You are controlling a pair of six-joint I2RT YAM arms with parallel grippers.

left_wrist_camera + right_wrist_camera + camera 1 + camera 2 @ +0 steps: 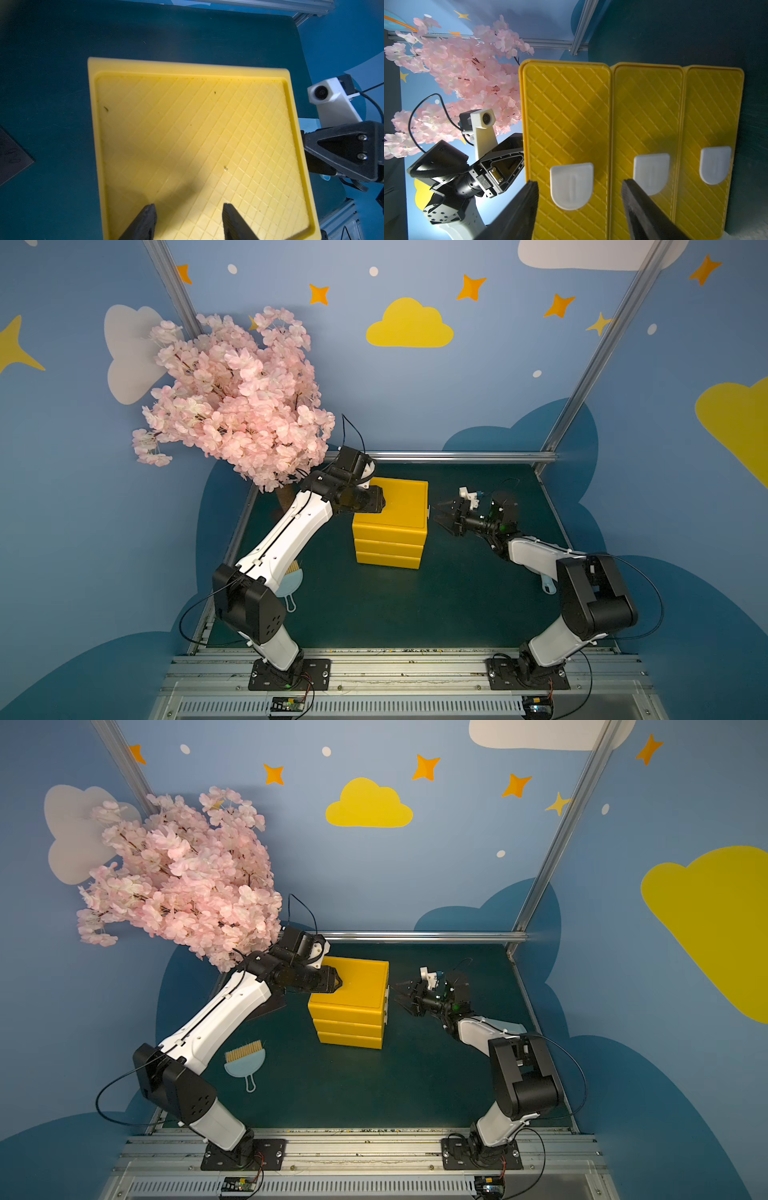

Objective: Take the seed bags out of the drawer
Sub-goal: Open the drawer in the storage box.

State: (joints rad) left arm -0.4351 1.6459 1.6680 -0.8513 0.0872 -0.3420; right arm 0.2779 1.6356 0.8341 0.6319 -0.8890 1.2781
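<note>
Nearest you, a pale blue hand brush lay close to the left edge of the worktop (415, 605), just beside your left arm. Past it, at the middle of the worktop, stood the yellow cabinet (390, 539) of three stacked drawers, all of them shut. Your right end effector (579, 182) hung level with the top drawer (566, 116), on the cabinet's side facing the worktop's right edge. Its jaws were spread to either side of that drawer's white handle (572, 186) and gripped nothing. Whether a fingertip touched the handle could not be told. Your left end effector (189, 207) sat over the cabinet's ribbed top, released, with nothing between its jaws. The seed bags showed in no view, every drawer front being closed. A pink blossom tree (237, 398) filled the far left corner.
</note>
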